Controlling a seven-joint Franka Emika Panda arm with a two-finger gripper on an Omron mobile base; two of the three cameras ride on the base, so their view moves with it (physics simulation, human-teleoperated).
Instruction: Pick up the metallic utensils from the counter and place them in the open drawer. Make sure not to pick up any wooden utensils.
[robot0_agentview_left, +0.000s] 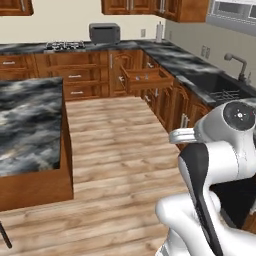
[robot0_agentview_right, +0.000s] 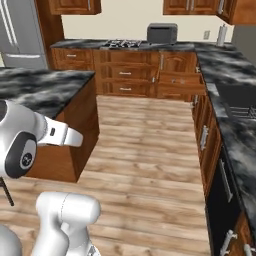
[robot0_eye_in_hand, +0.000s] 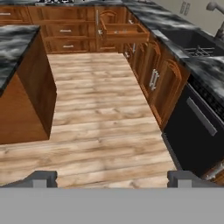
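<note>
- The gripper (robot0_eye_in_hand: 112, 178) is hanging over the plank floor (robot0_eye_in_hand: 100, 127) with its two dark fingertips (robot0_eye_in_hand: 43, 178) spread wide apart, holding nothing and touching nothing
- One drawer (robot0_agentview_left: 145, 78) is standing pulled out from the far cabinets, its short silver bar handle facing the room; whether anything is lying inside, I cannot tell
- One marbled counter (robot0_agentview_left: 27, 125) is sitting on its brown wooden base to the left, and the stretch of slab in sight is showing me no forks, cleaver or wooden spoon
- One sink (robot0_agentview_left: 220, 90) with one faucet (robot0_agentview_left: 239, 64) is sitting in the worktop on the right
- One toaster (robot0_agentview_right: 162, 33) is resting on the back worktop
</note>
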